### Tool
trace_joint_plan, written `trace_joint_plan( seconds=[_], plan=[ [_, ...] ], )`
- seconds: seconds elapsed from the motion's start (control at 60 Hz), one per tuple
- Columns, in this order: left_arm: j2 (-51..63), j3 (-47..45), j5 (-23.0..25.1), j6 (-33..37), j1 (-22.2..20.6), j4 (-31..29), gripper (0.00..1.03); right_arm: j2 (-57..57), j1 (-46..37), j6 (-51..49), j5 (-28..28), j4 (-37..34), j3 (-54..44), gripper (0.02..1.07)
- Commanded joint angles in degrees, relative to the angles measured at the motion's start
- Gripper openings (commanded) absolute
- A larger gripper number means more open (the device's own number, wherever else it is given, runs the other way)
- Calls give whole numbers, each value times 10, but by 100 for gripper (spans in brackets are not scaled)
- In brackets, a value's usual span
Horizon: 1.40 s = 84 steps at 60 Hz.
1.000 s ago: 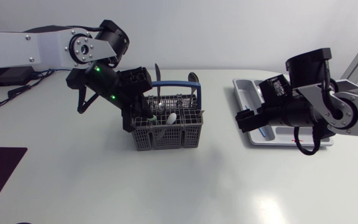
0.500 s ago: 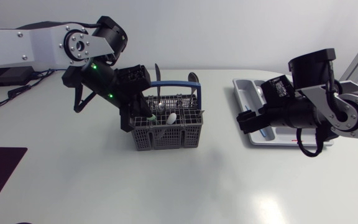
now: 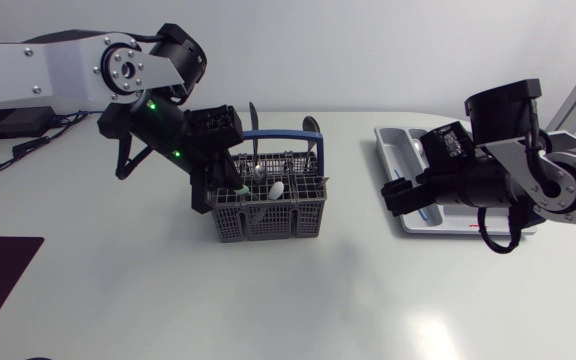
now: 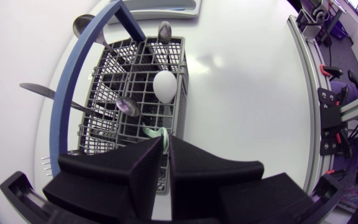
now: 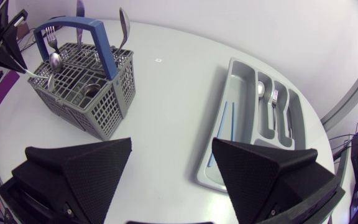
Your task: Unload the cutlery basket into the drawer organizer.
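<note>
From the head view, the left gripper [image 3: 230,190] hangs over the left end of the cutlery basket [image 3: 268,222]. The right gripper [image 3: 403,195] is well right of the basket, at the drawer organizer [image 3: 393,150].

In the left wrist view, the jaws pinch a pale green utensil standing in the basket.

In the right wrist view, the jaws are spread wide, and the basket sits well ahead.

Silver-grey links [image 3: 28,70], black joints [image 3: 183,55], green LEDs [image 3: 153,107]

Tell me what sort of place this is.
Probably a robotics lab bench, not a kitchen: the left arm and right arm flank a white table holding a cutlery basket and drawer organizer.
</note>
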Motion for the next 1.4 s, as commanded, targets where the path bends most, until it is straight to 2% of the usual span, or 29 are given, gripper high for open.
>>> trace_joint_plan(
  seconds=[0.0, 0.167, 0.433, 0.483, 0.533, 0.6, 0.65, 0.7, 0.717, 0.883, 1.383],
  plan=[
    [-17, 21, -3, 14, -5, -21, 21, -9, 3, -5, 4, -7, -18, 95],
    [-23, 47, -16, 33, -11, -48, 20, -17, 3, -5, 4, -10, -20, 95],
    [-8, 114, -63, 91, -41, -121, 20, -28, 4, -6, 3, -15, -25, 95],
    [-9, 102, -75, 111, -42, -121, 21, -29, 4, -6, 3, -15, -27, 95],
    [-13, 70, -126, 154, -50, -116, 23, -30, 4, -8, 2, -15, -30, 95],
    [-18, 49, -135, 190, -53, -109, 29, -30, 3, -9, 2, -13, -33, 96],
    [-24, 26, -159, 219, -59, -92, 30, -30, 4, -10, 2, -11, -34, 96],
    [-27, 19, -162, 233, -64, -87, 36, -29, 3, -11, 1, -10, -35, 96],
    [-27, 17, -167, 244, -68, -80, 40, -29, 3, -12, 1, -9, -36, 96],
    [-14, 39, -191, 274, -86, -61, 56, -29, 1, -15, -2, -6, -40, 96],
    [67, 113, -248, 337, -103, -62, 57, -10, -27, -35, -19, 10, -43, 97]
  ],
)
